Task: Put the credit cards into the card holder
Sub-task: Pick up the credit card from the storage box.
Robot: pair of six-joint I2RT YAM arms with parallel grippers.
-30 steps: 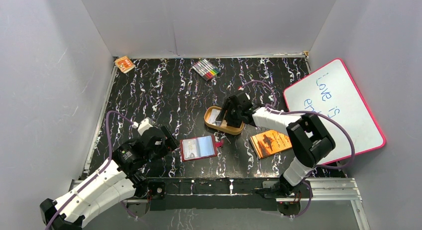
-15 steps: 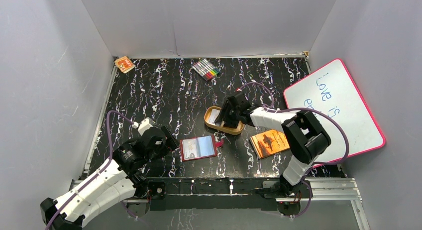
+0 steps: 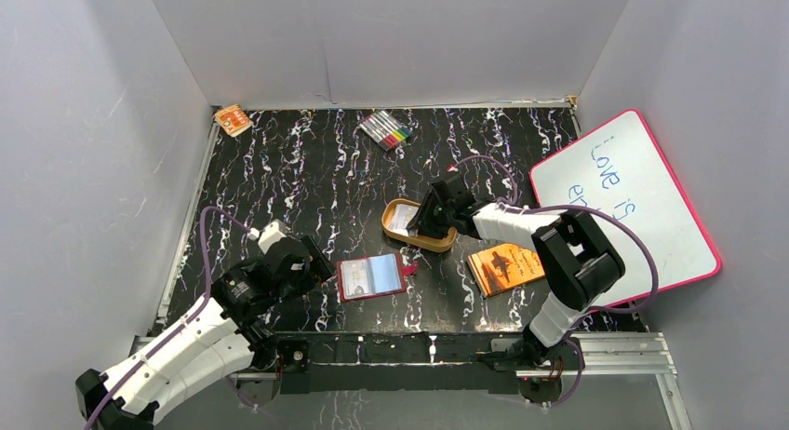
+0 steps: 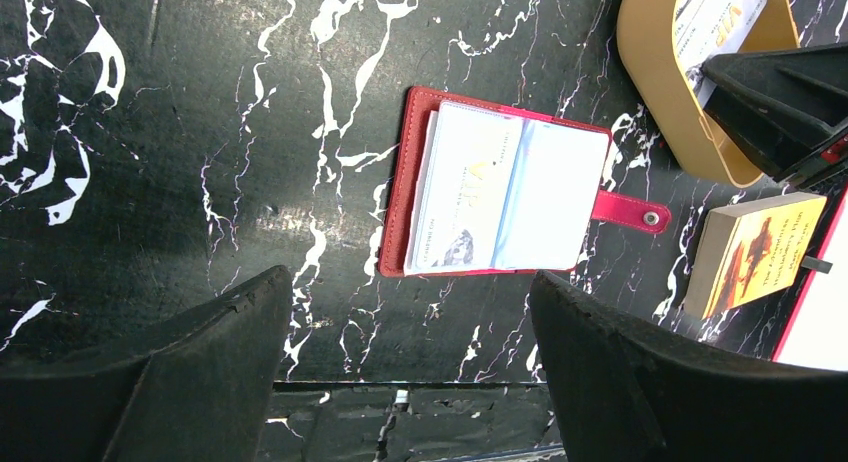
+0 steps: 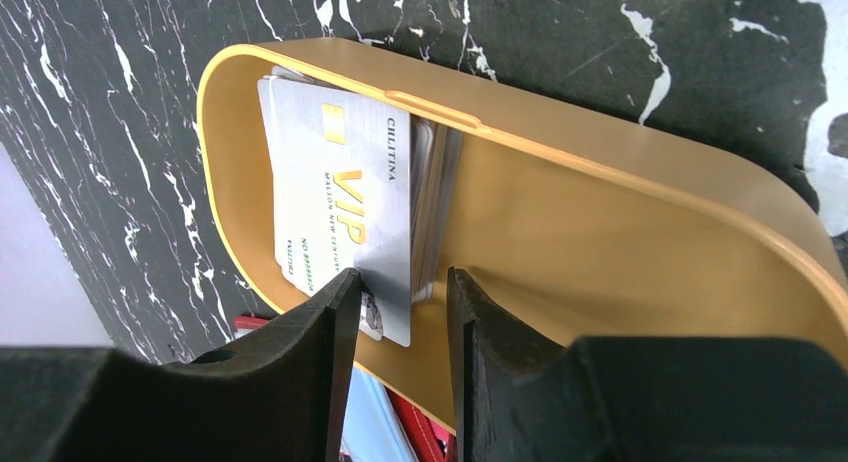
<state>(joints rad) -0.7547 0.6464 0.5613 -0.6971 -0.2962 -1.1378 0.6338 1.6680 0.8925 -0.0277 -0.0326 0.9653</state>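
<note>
The red card holder (image 3: pixel 372 276) lies open on the table, pale-blue sleeves up, one card showing in its left side (image 4: pixel 500 197). The other credit cards (image 5: pixel 340 202) stand stacked on edge in the orange oval tray (image 5: pixel 600 212), a silver VIP card in front; they also show in the top view (image 3: pixel 402 218). My right gripper (image 5: pixel 400 282) reaches into the tray (image 3: pixel 389 227), its jaws narrowly open astride the stack's lower corner, with a gap on the right side. My left gripper (image 4: pixel 410 275) is wide open and empty, low near the table's front edge, left of the holder (image 3: pixel 316 258).
An orange-brown book (image 3: pixel 505 266) lies right of the holder. A pink-framed whiteboard (image 3: pixel 633 202) leans at the right. A set of markers (image 3: pixel 386 129) and a small orange box (image 3: pixel 233 120) lie at the back. White walls enclose the table.
My right gripper has shifted slightly within the tray, left and then back right. The left arm and the card holder have not moved.
</note>
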